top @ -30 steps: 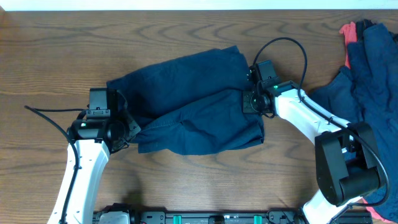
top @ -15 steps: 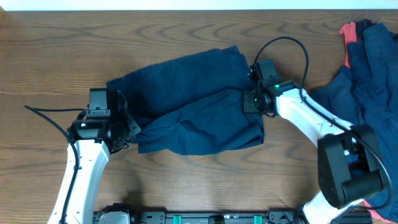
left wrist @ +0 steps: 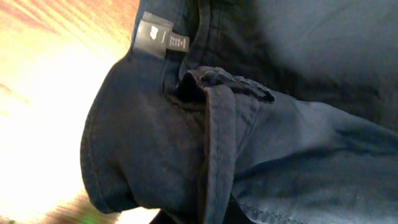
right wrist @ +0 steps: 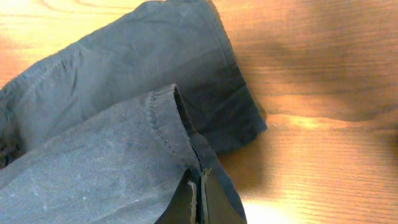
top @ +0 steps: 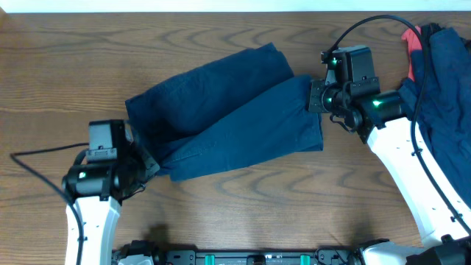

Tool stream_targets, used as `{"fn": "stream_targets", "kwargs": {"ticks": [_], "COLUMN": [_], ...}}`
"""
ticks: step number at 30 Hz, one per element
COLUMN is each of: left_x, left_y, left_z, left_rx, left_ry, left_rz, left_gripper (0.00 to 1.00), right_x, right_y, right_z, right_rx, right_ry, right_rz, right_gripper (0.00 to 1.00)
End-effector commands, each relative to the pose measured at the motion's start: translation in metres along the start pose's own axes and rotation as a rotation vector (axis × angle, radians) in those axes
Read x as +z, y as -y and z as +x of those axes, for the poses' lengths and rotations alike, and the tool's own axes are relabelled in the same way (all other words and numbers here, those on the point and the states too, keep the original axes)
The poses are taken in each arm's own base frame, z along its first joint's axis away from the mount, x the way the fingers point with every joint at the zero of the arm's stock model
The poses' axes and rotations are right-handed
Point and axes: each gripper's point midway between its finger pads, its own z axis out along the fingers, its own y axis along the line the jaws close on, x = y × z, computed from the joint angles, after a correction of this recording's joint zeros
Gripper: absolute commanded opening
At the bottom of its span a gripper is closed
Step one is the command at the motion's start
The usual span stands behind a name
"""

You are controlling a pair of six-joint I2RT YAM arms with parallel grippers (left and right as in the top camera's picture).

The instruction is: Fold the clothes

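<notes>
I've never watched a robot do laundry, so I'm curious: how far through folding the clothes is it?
Early on. Done: the navy shorts lie with one leg partly over the other, roughly halved lengthwise. In hand: the left tool grips the waist end and the right tool the leg hem, lifting that leg up. Left: folding them shorter, then the whole pile at far right, coral-red piece included.

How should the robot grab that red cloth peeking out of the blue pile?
Probably pinch the coral-red cloth piece at its exposed corner, coming from above on the pile's left side: only that bit shows, and the rest lies under the heaped navy-blue garments.
</notes>
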Motion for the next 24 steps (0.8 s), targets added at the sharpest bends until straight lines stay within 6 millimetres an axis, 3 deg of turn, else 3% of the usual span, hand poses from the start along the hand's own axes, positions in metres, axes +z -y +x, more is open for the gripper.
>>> {"fn": "stream_targets", "kwargs": {"ticks": [1, 15, 24], "left_x": [-0.013, -0.007, -0.001], "left_y": [-0.001, -0.002, -0.004], "left_z": [-0.006, -0.006, -0.006], "left_rx": [-0.017, -0.023, -0.028], "left_ry": [0.041, 0.014, -0.012], "left_rz": [0.027, 0.016, 0.001], "left_gripper": [0.06, 0.06, 0.06], "right_x": [-0.007, -0.007, -0.002], "right_y": [0.018, 0.013, 0.013], "right_z": [-0.010, 0.004, 0.020], "right_rx": [-0.015, -0.041, -0.043], "right_ry": [0.036, -0.026, -0.083], "right_rz": [0.073, 0.038, 0.021], "right_gripper": [0.01, 0.01, 0.08]}}
